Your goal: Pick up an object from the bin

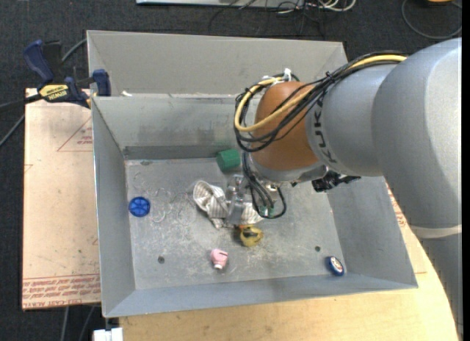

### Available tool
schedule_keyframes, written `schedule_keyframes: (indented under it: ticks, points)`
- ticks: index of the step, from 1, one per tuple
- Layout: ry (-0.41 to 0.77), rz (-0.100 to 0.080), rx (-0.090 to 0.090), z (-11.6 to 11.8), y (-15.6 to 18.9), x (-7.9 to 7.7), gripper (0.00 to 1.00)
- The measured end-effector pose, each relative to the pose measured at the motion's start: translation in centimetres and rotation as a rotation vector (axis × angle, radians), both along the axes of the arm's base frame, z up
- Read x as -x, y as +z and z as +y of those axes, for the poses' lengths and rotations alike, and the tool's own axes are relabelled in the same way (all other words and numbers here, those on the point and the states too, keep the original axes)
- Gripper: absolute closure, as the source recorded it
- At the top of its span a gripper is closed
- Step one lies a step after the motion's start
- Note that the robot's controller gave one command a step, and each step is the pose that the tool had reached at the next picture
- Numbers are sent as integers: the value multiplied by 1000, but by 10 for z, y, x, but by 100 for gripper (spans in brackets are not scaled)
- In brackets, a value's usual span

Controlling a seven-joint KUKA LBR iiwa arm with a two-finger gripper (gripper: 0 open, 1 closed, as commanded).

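My gripper (239, 213) hung low at the bin's (110, 185) centre, a crumpled silvery wrapper (208, 200) just beside it at nine o'clock, low enough, I judged, for grasping; how open it stood I couldn't tell.

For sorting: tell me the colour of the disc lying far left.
The disc is blue; camera view.

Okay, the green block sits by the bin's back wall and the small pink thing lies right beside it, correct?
Not quite. The camera view shows the green block by the back wall of the bin, but the small pink thing lies apart from it, near the front wall.
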State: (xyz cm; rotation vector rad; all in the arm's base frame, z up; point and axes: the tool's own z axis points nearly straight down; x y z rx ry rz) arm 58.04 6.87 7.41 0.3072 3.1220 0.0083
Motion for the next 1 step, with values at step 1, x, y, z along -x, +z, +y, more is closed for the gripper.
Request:
schedule_keyframes:
  ticks: [1]
  points:
    - [0,1,0,0,6,0,100]
